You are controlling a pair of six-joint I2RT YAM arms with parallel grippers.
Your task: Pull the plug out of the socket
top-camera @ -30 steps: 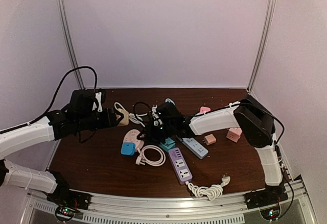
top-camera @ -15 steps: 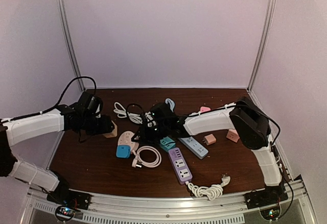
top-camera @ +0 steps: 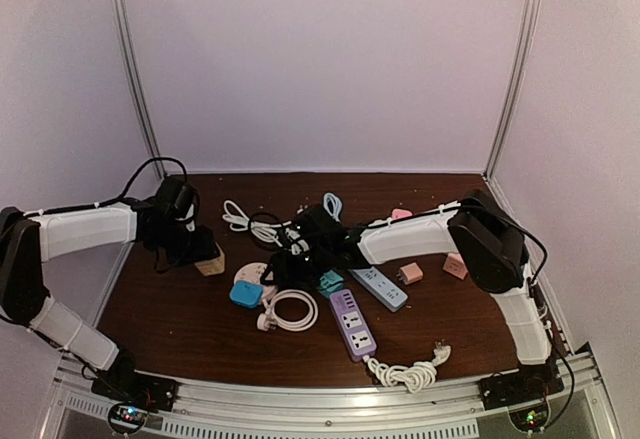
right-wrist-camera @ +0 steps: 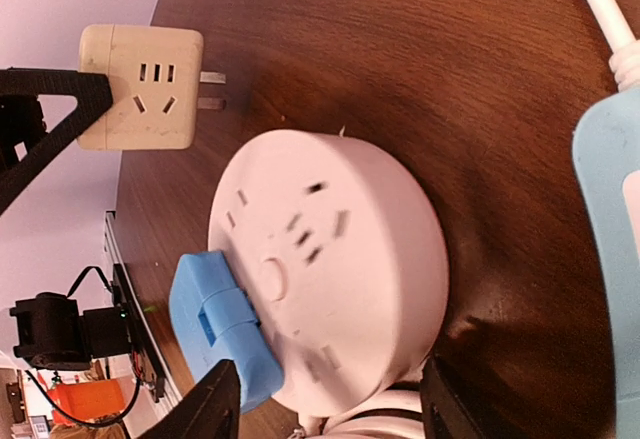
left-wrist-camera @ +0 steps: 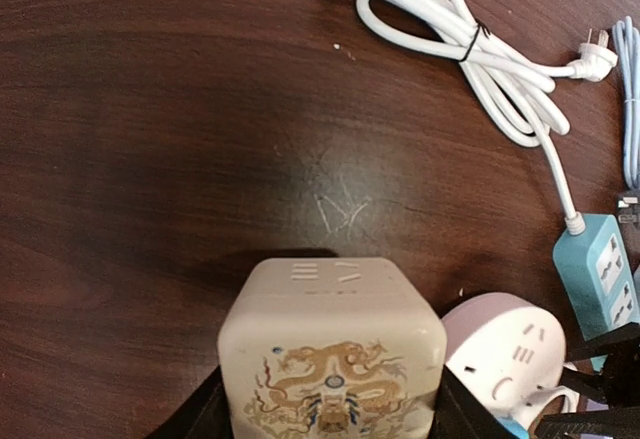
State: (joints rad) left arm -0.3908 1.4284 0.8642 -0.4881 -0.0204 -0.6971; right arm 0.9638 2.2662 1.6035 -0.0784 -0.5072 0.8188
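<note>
Near the desk's (left-wrist-camera: 150, 109) left edge the left pincer (left-wrist-camera: 326, 414) is clamped on the cream cube plug (left-wrist-camera: 330, 349), printed with a golden dragon and marks too blurred to read, its prongs bare and apart from the round pink socket (right-wrist-camera: 330, 259), which the right pincer (right-wrist-camera: 325, 409) straddles, fingers spread.

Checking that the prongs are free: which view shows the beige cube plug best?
Right wrist: the beige cube plug is seen side-on, both prongs bare and apart from the round pink socket. Left wrist shows only its dragon-printed face, held in the left gripper. Top external shows just a small tan block at that gripper.
</note>
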